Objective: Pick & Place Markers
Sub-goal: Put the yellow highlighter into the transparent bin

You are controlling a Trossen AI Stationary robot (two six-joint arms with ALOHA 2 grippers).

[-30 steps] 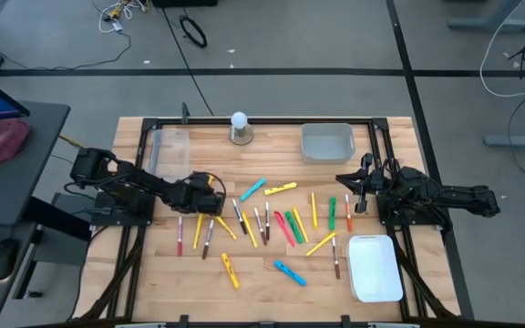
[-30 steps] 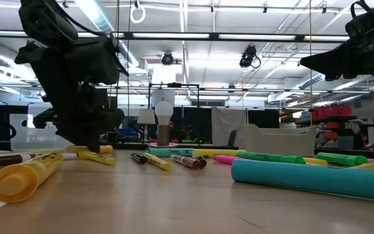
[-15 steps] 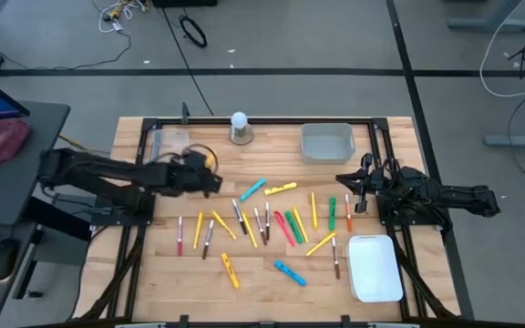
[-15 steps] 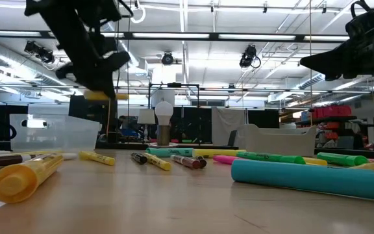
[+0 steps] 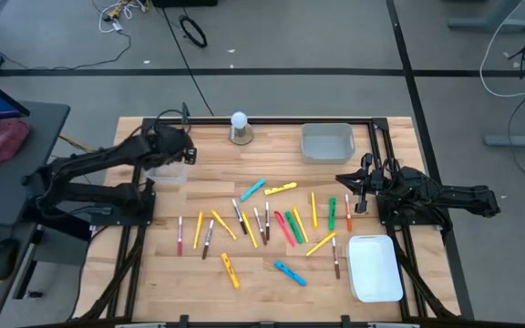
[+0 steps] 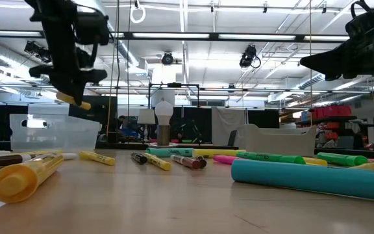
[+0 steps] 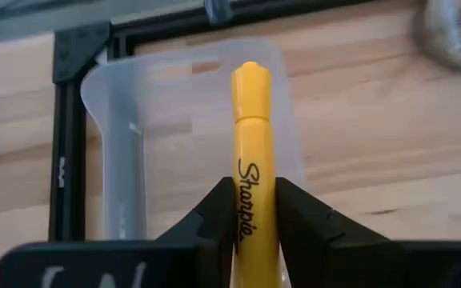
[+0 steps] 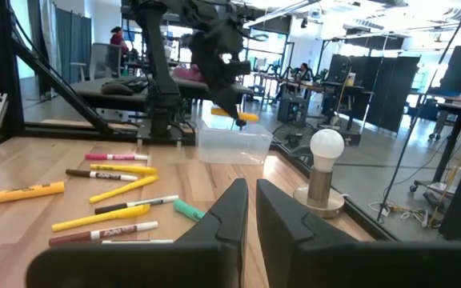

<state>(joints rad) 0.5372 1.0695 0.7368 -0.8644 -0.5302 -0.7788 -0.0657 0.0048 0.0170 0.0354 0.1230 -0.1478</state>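
Observation:
My left gripper (image 5: 179,150) hangs over the clear tray (image 5: 167,157) at the table's far left, shut on a yellow marker (image 7: 252,160). The low view shows that marker (image 6: 73,99) in the air above the tray (image 6: 57,133). Many more markers (image 5: 262,219) in yellow, green, blue, red and brown lie flat across the middle of the table. My right gripper (image 5: 358,191) waits at the right side, shut and holding nothing; its fingers (image 8: 232,210) point toward the markers. My left gripper pinches the yellow marker's barrel (image 7: 250,200) between its two fingers (image 7: 218,212), which lie along it. The capped end (image 7: 250,80) sticks out past the fingertips. The marker is lifted clear and slightly tilted (image 6: 70,98), above the clear tray.
A white ball on a round base (image 5: 239,128) stands at the far edge. A grey tray (image 5: 326,142) sits far right, and a white tray (image 5: 374,266) near right. A black frame (image 5: 262,121) borders the table. A large yellow marker (image 6: 24,177) lies close to the low camera.
My left gripper rose from the table among the left-hand markers with the yellow marker in its fingers. It then swung toward the far left edge, ending over the clear tray. The marker is now lifted clear of the table. My right arm stayed still.

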